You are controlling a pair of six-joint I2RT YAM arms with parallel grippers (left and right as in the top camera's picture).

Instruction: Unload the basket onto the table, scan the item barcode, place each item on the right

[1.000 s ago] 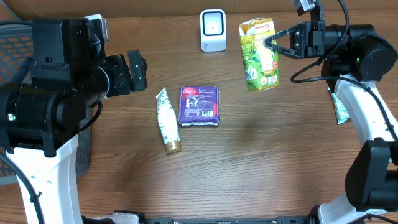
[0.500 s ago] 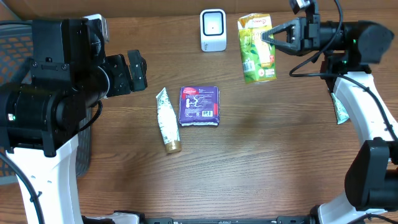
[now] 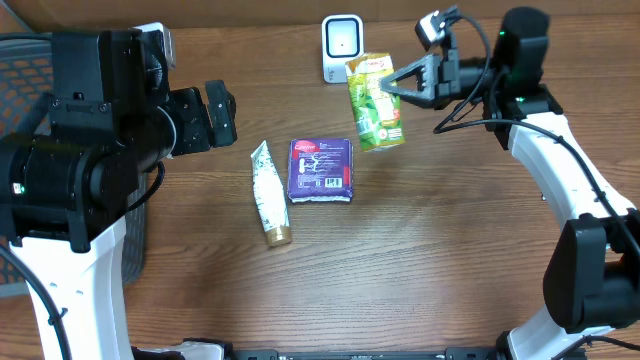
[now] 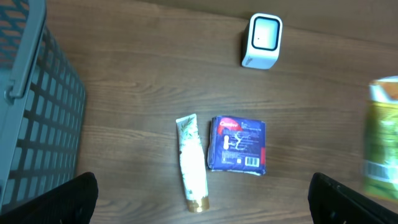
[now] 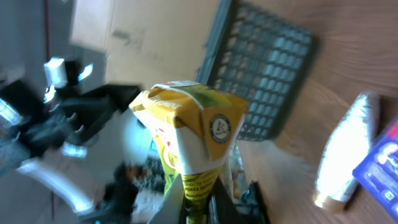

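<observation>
As right end effector (image 3: 392, 87) pinches carton (image 3: 373, 116) — tilted, aloft

From the left wrist I saw the carton (image 4: 382, 143), right of the scanner (image 4: 262, 40), only as a blur cut off by the frame's edge; the basket (image 4: 37, 124), far left of the scanner, ran out of frame too. Overhead, I couldn't read the carton's print. The right wrist view's left half was smeared.

text: partly legible | purple packet (image 4: 237, 144): logo reads Carefree | carton (image 3: 375, 103): print blurred
</observation>
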